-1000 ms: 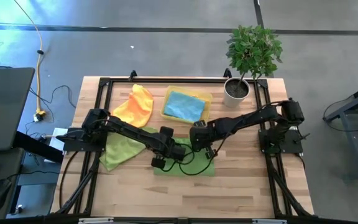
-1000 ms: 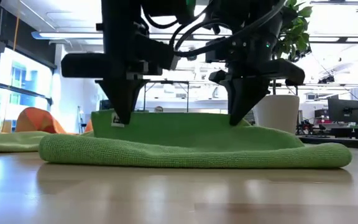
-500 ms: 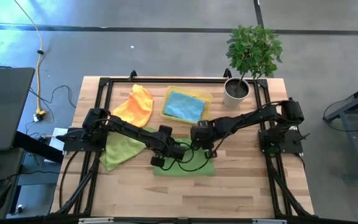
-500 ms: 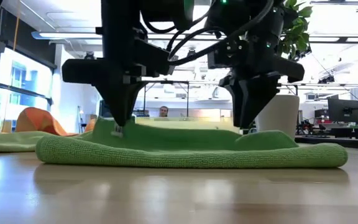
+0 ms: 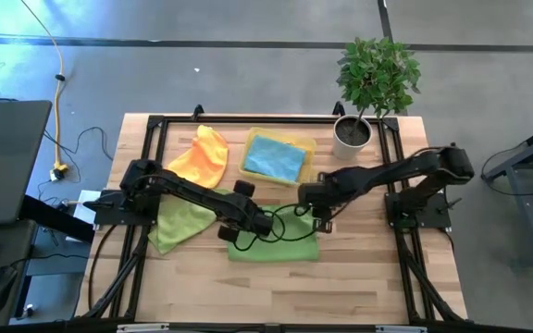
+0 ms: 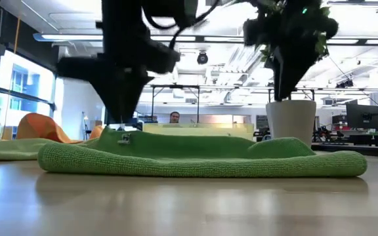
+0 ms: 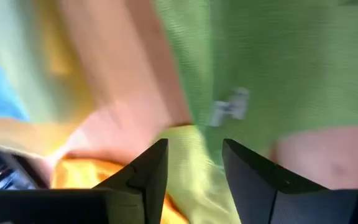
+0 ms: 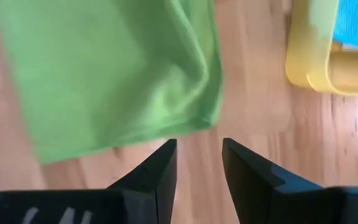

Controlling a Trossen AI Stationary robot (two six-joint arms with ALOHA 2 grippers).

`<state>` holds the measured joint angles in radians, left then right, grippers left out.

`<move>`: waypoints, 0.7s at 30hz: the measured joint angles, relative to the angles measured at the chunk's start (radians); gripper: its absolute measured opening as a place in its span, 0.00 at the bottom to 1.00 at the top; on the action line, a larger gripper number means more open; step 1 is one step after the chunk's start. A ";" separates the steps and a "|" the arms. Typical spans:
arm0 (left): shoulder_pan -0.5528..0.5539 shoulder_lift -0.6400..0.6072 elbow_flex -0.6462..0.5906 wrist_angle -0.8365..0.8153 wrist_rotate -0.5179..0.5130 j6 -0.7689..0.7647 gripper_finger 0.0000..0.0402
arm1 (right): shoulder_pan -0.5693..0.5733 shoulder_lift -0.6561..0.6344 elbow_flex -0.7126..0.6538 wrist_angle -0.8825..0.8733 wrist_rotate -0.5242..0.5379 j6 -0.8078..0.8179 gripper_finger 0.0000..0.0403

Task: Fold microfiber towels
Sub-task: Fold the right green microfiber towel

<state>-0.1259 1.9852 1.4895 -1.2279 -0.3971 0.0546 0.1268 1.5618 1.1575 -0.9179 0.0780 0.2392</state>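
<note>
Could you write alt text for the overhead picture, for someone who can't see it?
Two dark robot arms meet over a folded green towel on a wooden table. Behind lie an orange towel, a blue towel in a yellow tray, and a potted plant.

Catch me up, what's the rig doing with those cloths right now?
Both arms are over the folded green towel at the table's front middle. The left gripper and right gripper are open and empty, above the towel. A second green towel and an orange one lie unfolded at the left; a blue one sits in the yellow tray.
</note>
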 joint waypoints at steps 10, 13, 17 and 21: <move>0.001 -0.213 -0.139 0.297 0.318 -0.062 0.29 | 0.112 -0.253 -0.338 0.405 0.094 0.535 0.30; -0.013 -0.263 -0.224 0.414 0.310 -0.146 0.28 | 0.138 -0.268 -0.409 0.558 0.120 0.654 0.30; -0.033 -0.279 -0.304 0.525 0.291 -0.251 0.27 | 0.158 -0.237 -0.464 0.645 0.111 0.775 0.32; -0.050 -0.270 -0.362 0.602 0.287 -0.317 0.26 | 0.165 -0.194 -0.475 0.634 0.095 0.906 0.41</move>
<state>-0.1762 1.7153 1.1274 -0.6259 -0.1097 -0.2625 0.2916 1.3680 0.6827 -0.2835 0.1732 1.1452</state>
